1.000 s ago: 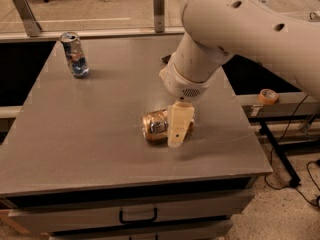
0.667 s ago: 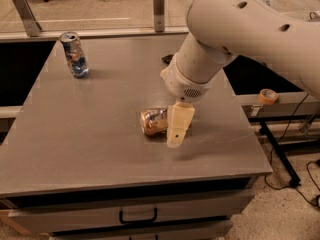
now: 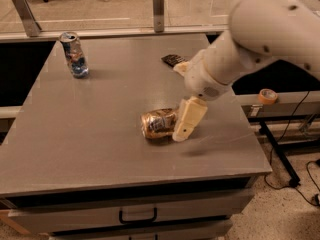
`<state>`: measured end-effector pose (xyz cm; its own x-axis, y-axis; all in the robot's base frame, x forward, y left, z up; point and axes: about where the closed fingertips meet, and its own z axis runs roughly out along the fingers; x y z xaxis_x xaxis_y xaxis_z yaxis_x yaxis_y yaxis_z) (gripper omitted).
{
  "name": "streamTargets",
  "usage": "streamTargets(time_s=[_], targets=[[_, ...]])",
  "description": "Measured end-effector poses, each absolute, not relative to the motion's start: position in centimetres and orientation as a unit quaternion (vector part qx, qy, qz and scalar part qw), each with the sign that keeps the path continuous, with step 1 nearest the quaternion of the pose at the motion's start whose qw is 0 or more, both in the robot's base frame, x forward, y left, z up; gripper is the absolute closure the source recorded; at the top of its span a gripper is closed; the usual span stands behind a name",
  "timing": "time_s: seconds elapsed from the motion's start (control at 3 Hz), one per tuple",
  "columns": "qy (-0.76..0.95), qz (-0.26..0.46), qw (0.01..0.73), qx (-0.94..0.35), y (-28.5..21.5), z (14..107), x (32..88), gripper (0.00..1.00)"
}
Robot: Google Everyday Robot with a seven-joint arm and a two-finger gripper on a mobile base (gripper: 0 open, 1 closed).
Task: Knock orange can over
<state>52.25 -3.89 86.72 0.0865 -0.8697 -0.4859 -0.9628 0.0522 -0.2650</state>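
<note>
I judge the lying coppery-orange aluminium can (image 3: 158,123) light, thin-walled and quick to roll; the cream pincer (image 3: 182,129) is at its 3 o'clock, and its width I cannot tell.

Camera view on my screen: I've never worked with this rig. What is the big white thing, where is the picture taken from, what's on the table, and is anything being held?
The big white thing is the robot's single arm, reaching in from the right. The cream piece at its end is the tool, low over the grey table. There is only this one view, looking down on the table from above its front edge; where the camera is mounted is not known. The orange can lies on its side near the middle, with the tool right beside its right-hand end. Nothing is lifted, and the tool is not gripping the can. A blue-and-silver can stands upright near the far left corner, and a small dark object lies behind the arm.
</note>
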Motion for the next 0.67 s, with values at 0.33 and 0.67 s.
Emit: streamTargets(time_s=[0.33,0.67], targets=[[0.679,0.103,0.361,-0.631,-6.8,90.4,52.6,0.00],[0.710,0.069,0.414,-0.565,-11.1,93.6,52.5,0.00]])
